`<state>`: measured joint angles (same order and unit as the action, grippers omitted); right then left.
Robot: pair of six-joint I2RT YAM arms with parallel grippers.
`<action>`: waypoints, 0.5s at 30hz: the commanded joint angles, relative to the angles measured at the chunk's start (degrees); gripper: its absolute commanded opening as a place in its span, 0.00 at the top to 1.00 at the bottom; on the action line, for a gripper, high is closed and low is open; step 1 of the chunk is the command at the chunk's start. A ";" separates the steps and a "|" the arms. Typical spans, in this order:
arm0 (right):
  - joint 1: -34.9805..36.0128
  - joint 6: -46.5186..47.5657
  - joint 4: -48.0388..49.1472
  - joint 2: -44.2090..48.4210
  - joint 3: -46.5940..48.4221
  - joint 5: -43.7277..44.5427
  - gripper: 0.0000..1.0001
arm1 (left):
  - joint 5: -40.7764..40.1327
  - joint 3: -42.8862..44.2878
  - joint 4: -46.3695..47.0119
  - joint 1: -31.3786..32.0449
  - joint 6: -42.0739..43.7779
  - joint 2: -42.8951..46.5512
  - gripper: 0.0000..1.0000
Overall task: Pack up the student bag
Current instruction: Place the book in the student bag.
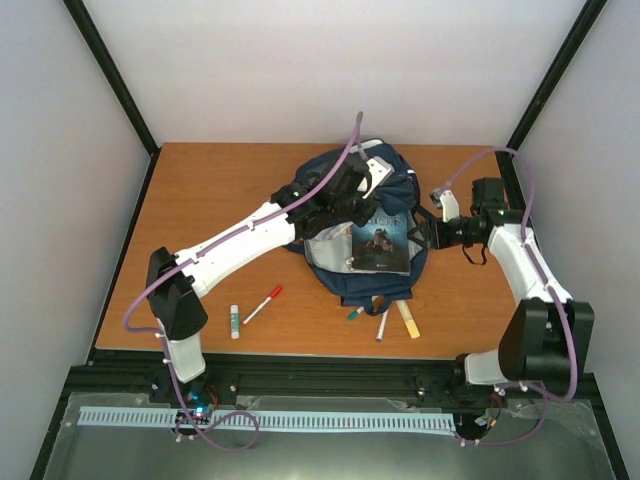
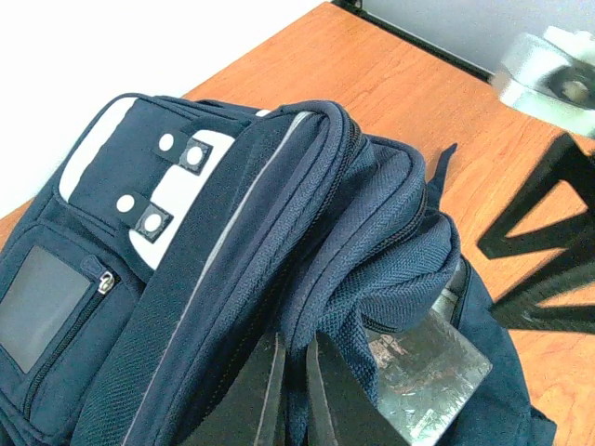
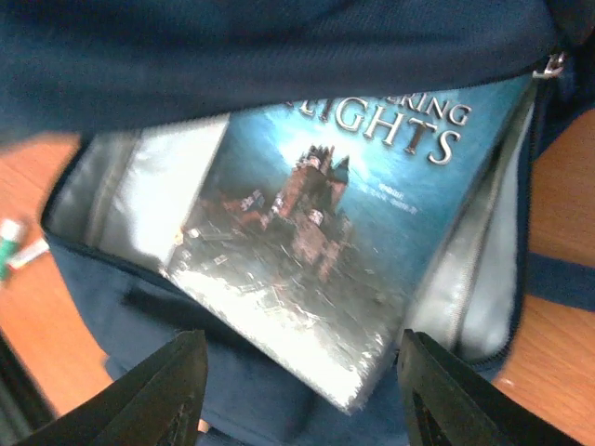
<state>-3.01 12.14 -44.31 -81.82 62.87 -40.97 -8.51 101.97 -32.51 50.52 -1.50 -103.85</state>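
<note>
The navy student bag (image 1: 345, 175) lies in the middle of the table with its main compartment gaping toward the front. My left gripper (image 1: 335, 207) is shut on a fold of the bag's upper opening edge (image 2: 372, 279) and holds the flap up; its fingertips (image 2: 335, 390) pinch the fabric. A glossy blue book (image 1: 381, 245) with a castle cover sits partly inside the opening, its near corner (image 3: 358, 400) sticking out. My right gripper (image 3: 307, 400) stands open just in front of that corner, one finger on each side and neither touching the book (image 3: 325, 242).
On the table in front of the bag lie a glue stick (image 1: 234, 320), a red marker (image 1: 263, 304), a green marker (image 1: 355, 313), a pen (image 1: 383, 325) and a yellow highlighter (image 1: 408, 320). The bag's silver lining (image 3: 130, 195) shows beside the book.
</note>
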 commanded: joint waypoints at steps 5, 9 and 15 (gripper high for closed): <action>4.05 27.80 10.05 14.55 -14.74 14.09 0.44 | -0.83 2.09 5.88 -0.51 -2.36 4.10 0.99; 7.76 33.46 12.33 15.54 -19.35 19.28 0.41 | -0.41 2.17 5.80 -0.51 -2.59 4.16 0.99; 11.08 38.49 15.73 13.17 -23.36 22.38 0.40 | -0.17 1.96 5.54 -0.51 -2.48 4.27 0.99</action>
<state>6.20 43.79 -33.23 -67.35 41.36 -22.46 -8.40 101.97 -32.51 50.46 -2.70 -103.85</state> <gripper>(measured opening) 0.598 0.050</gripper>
